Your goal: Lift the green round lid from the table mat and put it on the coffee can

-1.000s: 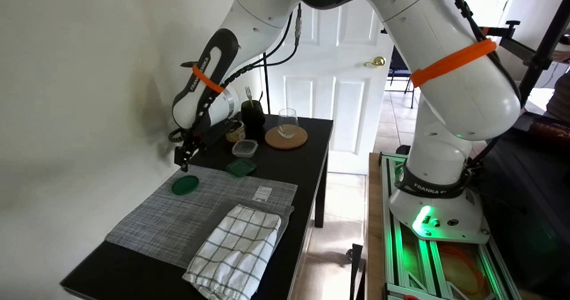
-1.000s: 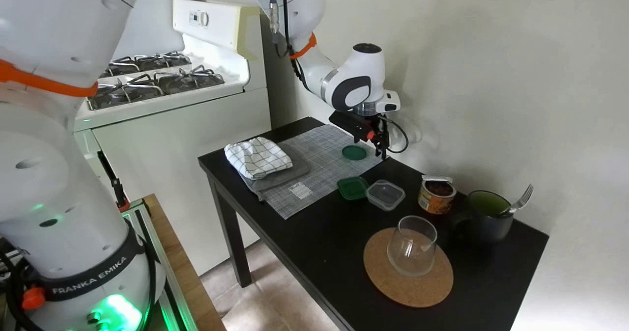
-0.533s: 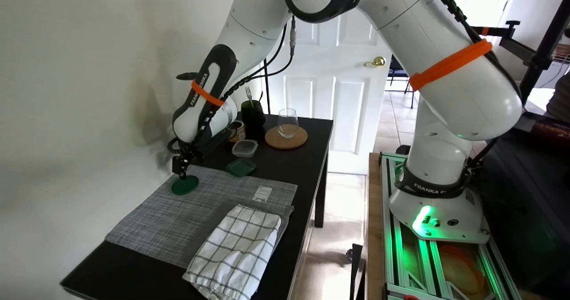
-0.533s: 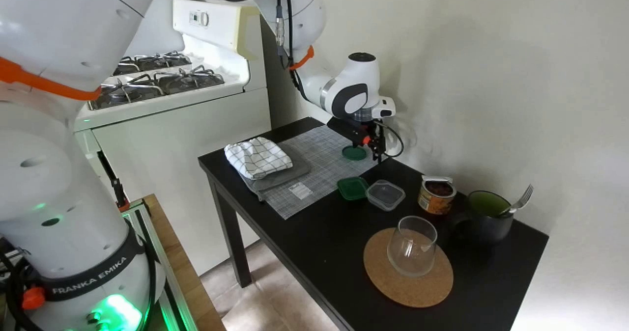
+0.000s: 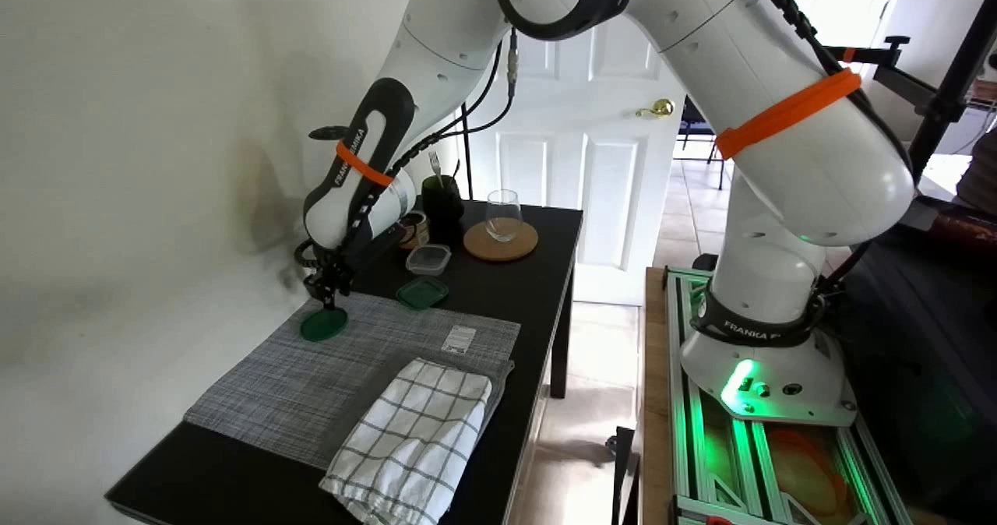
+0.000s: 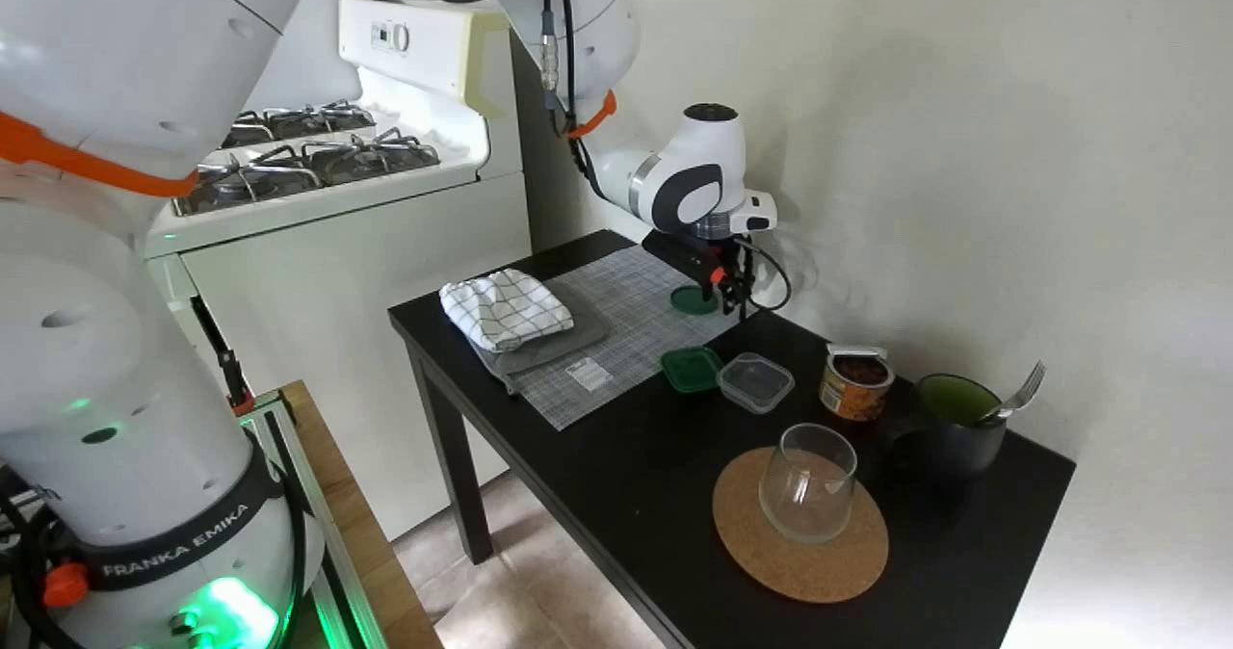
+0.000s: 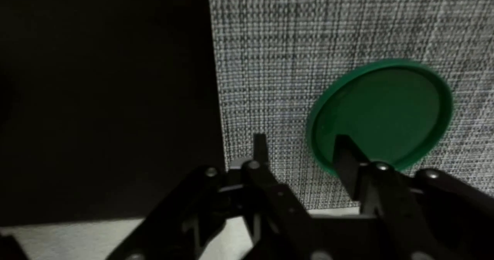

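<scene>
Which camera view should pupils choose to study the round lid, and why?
The wrist view: the round lid looms largest there, its rim plain to see, though the end effector hides a bit of its edge. Both exterior views show it small on the mat, with the end effector close by.

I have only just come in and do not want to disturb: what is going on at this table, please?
A robot arm holds its gripper low at the edge of a green round lid. The fingers stand apart, with part of the lid's rim between them in the wrist view; whether they touch it is unclear. The lid lies on the grey table mat, not yet lifted. The coffee can, where the lid should go, stands open farther along the table.
</scene>
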